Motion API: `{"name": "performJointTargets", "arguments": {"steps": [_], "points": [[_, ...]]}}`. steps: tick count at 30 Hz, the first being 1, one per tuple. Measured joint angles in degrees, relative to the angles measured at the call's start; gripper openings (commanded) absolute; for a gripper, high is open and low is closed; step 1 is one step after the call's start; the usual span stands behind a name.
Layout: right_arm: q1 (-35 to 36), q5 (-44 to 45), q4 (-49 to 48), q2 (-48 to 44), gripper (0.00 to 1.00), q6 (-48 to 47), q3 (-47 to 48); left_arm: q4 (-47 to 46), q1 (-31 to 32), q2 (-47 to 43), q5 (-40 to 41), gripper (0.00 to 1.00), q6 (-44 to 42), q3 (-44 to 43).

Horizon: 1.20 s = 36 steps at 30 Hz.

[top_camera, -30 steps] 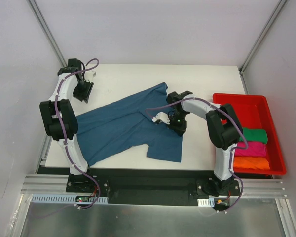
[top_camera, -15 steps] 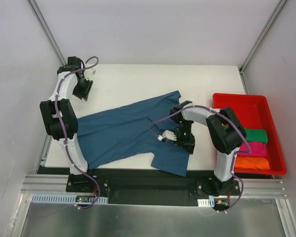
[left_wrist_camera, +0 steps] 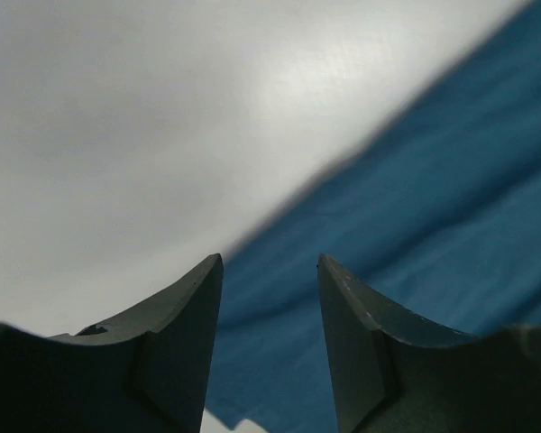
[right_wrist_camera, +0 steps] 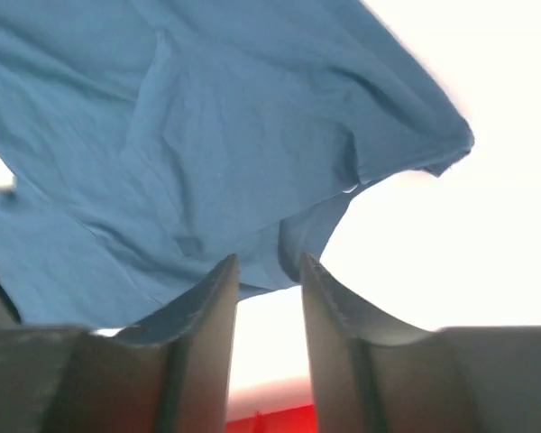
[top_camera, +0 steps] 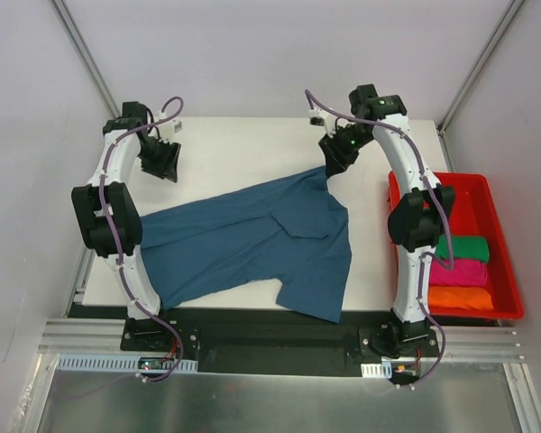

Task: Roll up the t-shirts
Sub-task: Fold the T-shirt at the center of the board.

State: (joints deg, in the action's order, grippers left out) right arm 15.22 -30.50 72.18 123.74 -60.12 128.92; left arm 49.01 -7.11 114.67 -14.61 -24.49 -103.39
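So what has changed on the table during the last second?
The right gripper pulled the right side of the teal t-shirt toward the near edge, let go, and swung to the far edge; it is open near the shirt's far corner. The left gripper, open, barely moved. The rolled shirts in the red bin stayed.

A white table (top_camera: pixel 243 144) sits under even, soft light. Plain pale grey walls (top_camera: pixel 279 54) rise behind and beside the table, with slanting aluminium posts (top_camera: pixel 79 54) at its far corners. An aluminium rail (top_camera: pixel 279 340) runs along its near edge, with a brushed metal sheet (top_camera: pixel 279 401) beyond.
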Motion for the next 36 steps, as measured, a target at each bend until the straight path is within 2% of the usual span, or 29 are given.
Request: {"name": "performJointTargets", "arguments": {"steps": [3, 5, 8, 11, 13, 16, 21, 28, 36], "points": [[0.13, 0.72, -0.46, 0.57, 0.48, 6.64, -0.52, 0.28, 1.57, -4.63, -11.63, 0.55, -0.59, 5.27], [0.37, 1.81, -2.45, 2.62, 0.47, 12.33, -1.66, 1.27, 4.87, -8.26, -18.18, 0.54, -0.85, 8.66], [0.42, 3.17, -5.64, 7.37, 0.46, 18.43, -1.62, 1.36, 12.9, -10.19, -25.07, 0.53, 0.52, 9.75], [0.07, 3.26, -7.61, 10.08, 0.45, 22.38, -4.31, -2.38, 20.83, -9.92, -29.29, 0.54, 4.94, 12.04], [-0.28, 2.56, -7.19, 9.33, 0.44, 23.47, -7.65, -4.74, 24.35, -9.79, -30.16, 0.52, 7.34, 14.34], [-1.29, 1.33, -7.34, 4.79, 0.42, 25.42, -19.76, -7.91, 28.06, -7.56, -30.75, 0.5, 12.41, 15.65], [-4.24, -0.35, -4.44, -1.05, 0.41, 28.26, -33.99, -15.47, 29.35, -0.09, -32.87, 0.52, 25.86, 16.09], [-5.62, -2.75, -3.8, -0.74, 0.41, 30.88, -33.38, -19.17, 33.29, 2.27, -32.57, 0.59, 37.4, 18.29], [-4.96, -6.16, -4.96, 0.55, 0.44, 34.51, -33.0, -23.04, 34.36, 3.39, -34.4, 0.5, 46.51, 21.75]]}}
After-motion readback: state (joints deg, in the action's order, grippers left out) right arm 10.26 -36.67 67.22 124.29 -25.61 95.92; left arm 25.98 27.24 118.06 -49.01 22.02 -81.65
